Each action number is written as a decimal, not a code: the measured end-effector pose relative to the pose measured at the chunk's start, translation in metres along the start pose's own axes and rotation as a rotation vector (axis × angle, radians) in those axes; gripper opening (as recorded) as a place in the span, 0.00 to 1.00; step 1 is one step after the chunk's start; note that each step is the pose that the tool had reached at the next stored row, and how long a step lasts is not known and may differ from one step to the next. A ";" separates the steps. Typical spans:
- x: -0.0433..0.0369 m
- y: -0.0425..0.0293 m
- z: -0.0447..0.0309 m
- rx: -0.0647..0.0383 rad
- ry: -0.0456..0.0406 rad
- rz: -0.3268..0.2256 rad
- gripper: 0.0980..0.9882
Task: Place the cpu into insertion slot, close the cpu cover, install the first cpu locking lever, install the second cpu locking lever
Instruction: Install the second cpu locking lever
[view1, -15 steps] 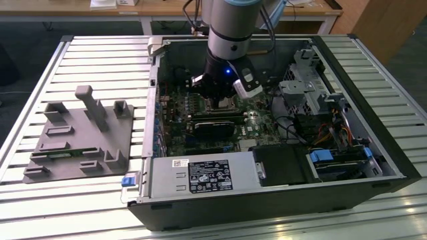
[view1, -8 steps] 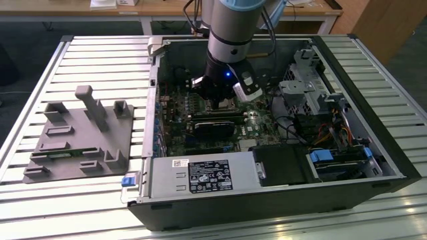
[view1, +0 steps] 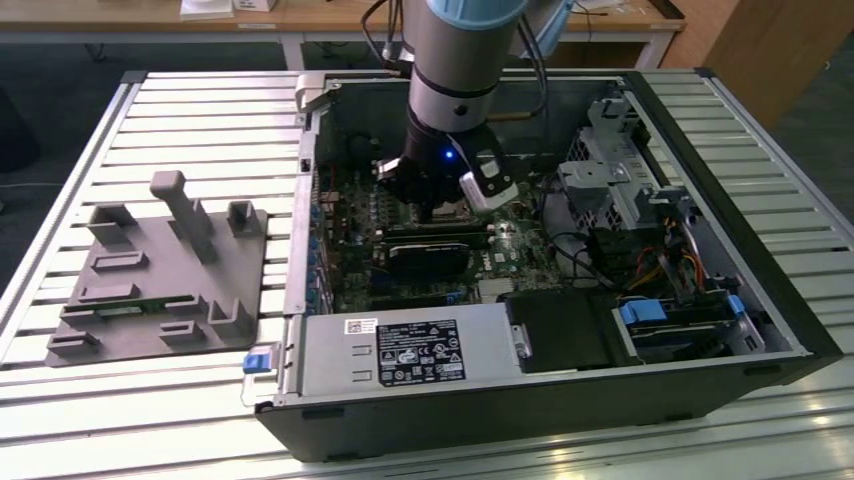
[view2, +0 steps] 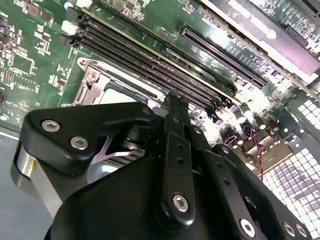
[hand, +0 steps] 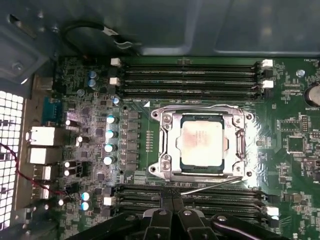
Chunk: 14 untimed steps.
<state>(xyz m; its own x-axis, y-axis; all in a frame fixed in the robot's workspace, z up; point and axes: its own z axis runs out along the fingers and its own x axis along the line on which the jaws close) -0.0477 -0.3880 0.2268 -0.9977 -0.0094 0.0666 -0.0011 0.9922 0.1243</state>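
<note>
Chip position: the cpu (hand: 201, 145) lies flat in the insertion slot (hand: 172, 165), pale top upward, on the green board between two banks of long black memory slots (hand: 190, 77). The cpu cover (hand: 239, 145) appears folded down around it, its window framing the chip. One thin locking lever (hand: 212, 186) runs slantwise along the socket edge nearest the gripper; it seems to stand free of its catch rather than tucked under it. This is a judgement.

Governing relation: in the first wrist view the gripper (hand: 172, 217) has its fingertips over the near memory bank, right by the lever's left end, close to the socket but not over the chip. The lever's long axis runs across the line from fingertips to socket.

Jaw state: the fingertips stand close together, nothing between them.

Exterior view: the gripper (view1: 447, 205) is lowered inside the open computer case (view1: 747, 290), above the board.
</note>
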 end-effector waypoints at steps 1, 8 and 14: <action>0.0000 -0.0002 0.0010 0.000 -0.0011 0.010 0.01; 0.0008 -0.0033 0.0086 -0.013 -0.0037 0.030 0.01; 0.0053 -0.0098 0.0101 -0.050 -0.0048 0.028 0.01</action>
<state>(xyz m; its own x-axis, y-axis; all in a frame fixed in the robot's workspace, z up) -0.0536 -0.3966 0.2159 -0.9977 0.0187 0.0659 0.0298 0.9846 0.1721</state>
